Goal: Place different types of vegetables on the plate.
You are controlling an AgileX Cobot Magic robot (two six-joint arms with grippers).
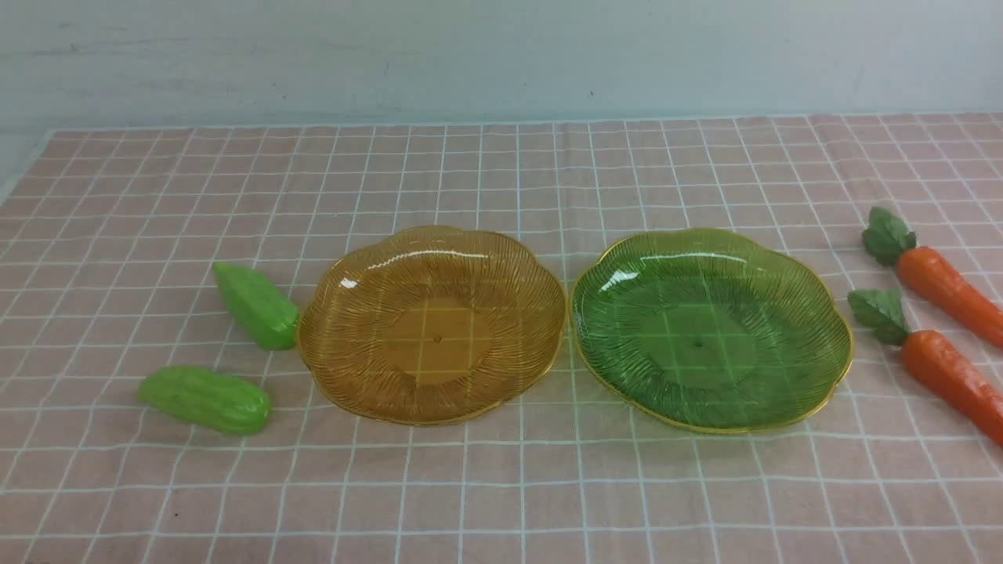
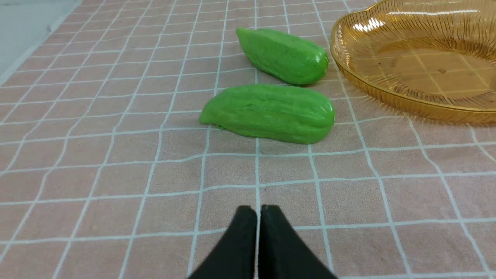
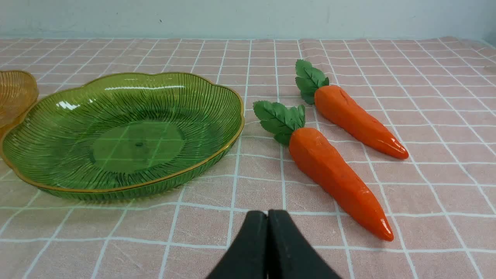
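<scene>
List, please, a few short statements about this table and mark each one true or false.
1. The amber plate and the green plate hold nothing. True.
2. Both gourds lie right of the green plate. False: the farther gourd and the nearer gourd lie left of the amber plate.
3. The left gripper and the right gripper are shut. True.
4. One carrot lies in a plate. False: the farther carrot and the nearer carrot lie on the cloth, right of the green plate.

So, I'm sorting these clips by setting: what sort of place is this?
Probably a staged tabletop set for robot practice, not a real kitchen: pink checked cloth, bare pale wall, and toy gourds and carrots laid beside two ribbed plates.
</scene>
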